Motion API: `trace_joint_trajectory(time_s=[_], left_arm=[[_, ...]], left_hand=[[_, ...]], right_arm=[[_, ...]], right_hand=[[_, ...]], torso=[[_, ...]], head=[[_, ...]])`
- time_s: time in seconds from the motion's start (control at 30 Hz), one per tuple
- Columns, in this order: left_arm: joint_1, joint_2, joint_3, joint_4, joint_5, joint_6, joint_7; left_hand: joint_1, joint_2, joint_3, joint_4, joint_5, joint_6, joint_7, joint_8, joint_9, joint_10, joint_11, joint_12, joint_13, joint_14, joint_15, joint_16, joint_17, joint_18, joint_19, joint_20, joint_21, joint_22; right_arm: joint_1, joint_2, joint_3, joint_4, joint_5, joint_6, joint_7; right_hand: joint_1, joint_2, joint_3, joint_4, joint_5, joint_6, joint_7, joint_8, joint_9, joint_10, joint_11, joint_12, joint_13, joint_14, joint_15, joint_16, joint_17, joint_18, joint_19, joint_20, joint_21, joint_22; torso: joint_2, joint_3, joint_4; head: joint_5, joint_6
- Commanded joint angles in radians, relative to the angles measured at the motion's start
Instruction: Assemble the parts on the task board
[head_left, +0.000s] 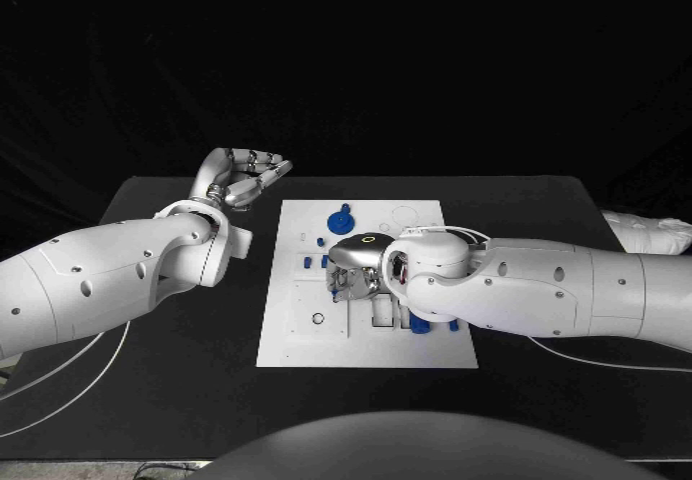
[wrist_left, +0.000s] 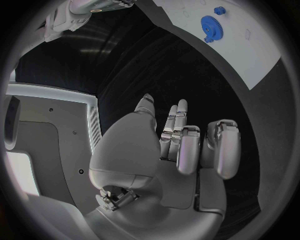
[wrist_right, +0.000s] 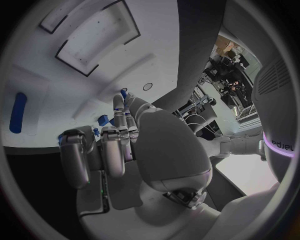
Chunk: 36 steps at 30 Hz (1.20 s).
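White board (head_left: 289, 340) lying mid black tabletop (head_left: 159, 390), blue gear (head_left: 339, 220) sitting near its far edge, left hand (head_left: 245, 178) hovering off the board's far left corner, fingers loosely curled, holding nothing, right hand (head_left: 361, 262) reaching down over the board's middle among blue parts (head_left: 418, 325), grip unclear, dark backdrop surrounding

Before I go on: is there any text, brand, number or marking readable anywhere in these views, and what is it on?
Partial letters, roughly "arpa", reversed and cut off by the circle's rim, on the robot's white casing in the right wrist view; not fully readable.
Task board: fine outlines, no readable words or numbers.
Left hand, right hand, blue gear: no lettering visible.
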Motion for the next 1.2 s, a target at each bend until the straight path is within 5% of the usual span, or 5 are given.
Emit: trace_joint_trajectory(time_s=[0.03,0.6,0.87,1.03,1.2], left_arm=[[0.001,0.001,0.001,0.003,-0.003,0.013,0.007],[0.001,0.002,0.001,0.003,-0.003,0.015,0.007],[0.001,0.002,0.001,0.003,-0.003,0.016,0.007],[0.001,0.002,0.001,0.003,-0.003,0.016,0.008],[0.001,0.0,0.001,0.004,-0.003,0.016,0.008]], left_hand=[[-0.001,0.01,-0.004,0.0,0.0,-0.008,-0.002,0.004,0.001,0.0,-0.002,0.001,0.001,0.079,0.004,-0.003,0.204,-0.006,0.055,0.005,-0.004,0.241],[0.001,0.012,-0.004,0.0,0.001,-0.008,-0.002,0.004,0.001,0.0,-0.002,0.001,0.001,0.079,0.004,-0.003,0.204,-0.006,0.055,0.005,-0.003,0.241],[0.001,0.012,-0.004,0.0,0.001,-0.008,-0.002,0.004,0.001,0.0,-0.002,0.001,0.001,0.079,0.004,-0.003,0.204,-0.006,0.055,0.005,-0.003,0.241],[0.001,0.012,-0.004,0.0,0.001,-0.008,-0.002,0.004,0.001,0.0,-0.002,0.001,0.001,0.079,0.004,-0.003,0.204,-0.006,0.055,0.005,-0.003,0.241],[0.001,0.012,-0.004,0.0,0.001,-0.008,-0.002,0.004,0.001,0.0,-0.002,0.001,0.001,0.079,0.004,-0.003,0.204,-0.006,0.055,0.005,-0.003,0.241]], right_arm=[[-0.003,0.002,-0.002,-0.003,-0.009,0.023,0.001],[-0.004,0.003,-0.002,-0.003,-0.008,0.039,-0.008],[-0.004,0.0,-0.002,-0.001,-0.003,0.036,-0.013],[-0.004,-0.008,-0.002,0.008,-0.005,0.006,-0.013],[-0.003,-0.039,-0.002,0.033,-0.004,-0.098,0.008]], right_hand=[[-0.008,0.0,0.007,0.001,0.002,-0.001,0.005,0.002,0.0,-0.007,-0.002,-0.002,-0.001,0.108,0.007,0.004,0.263,-0.007,0.107,0.005,0.005,0.263],[-0.019,-0.009,0.008,0.004,-0.003,-0.02,0.01,-0.008,-0.006,-0.025,0.004,-0.002,-0.001,0.108,0.012,0.004,0.263,-0.007,0.107,0.01,0.005,0.263],[-0.058,-0.05,-0.002,0.021,-0.017,-0.194,0.035,-0.012,-0.047,-0.089,0.027,-0.001,-0.001,0.108,0.034,0.004,0.263,-0.007,0.107,0.029,0.005,0.263],[-0.107,-0.08,-0.053,0.03,-0.04,-0.402,0.013,-0.015,-0.054,-0.135,0.041,0.002,0.001,0.108,0.047,0.004,0.263,-0.007,0.107,0.043,0.005,0.263],[-0.137,-0.085,-0.092,0.036,-0.042,-0.356,0.022,0.001,-0.041,-0.137,0.039,0.01,0.005,0.108,0.045,0.004,0.263,-0.007,0.107,0.047,0.005,0.263]], torso=[[0.0,0.0002,-0.0003],[0.0,0.0003,-0.0002],[0.0,-0.0001,-0.0003],[0.001,-0.0001,-0.0003],[0.0,0.0005,0.0]], head=[[0.001,0.0],[0.0,0.0],[-0.001,0.0],[0.0,0.0],[0.004,0.0]])
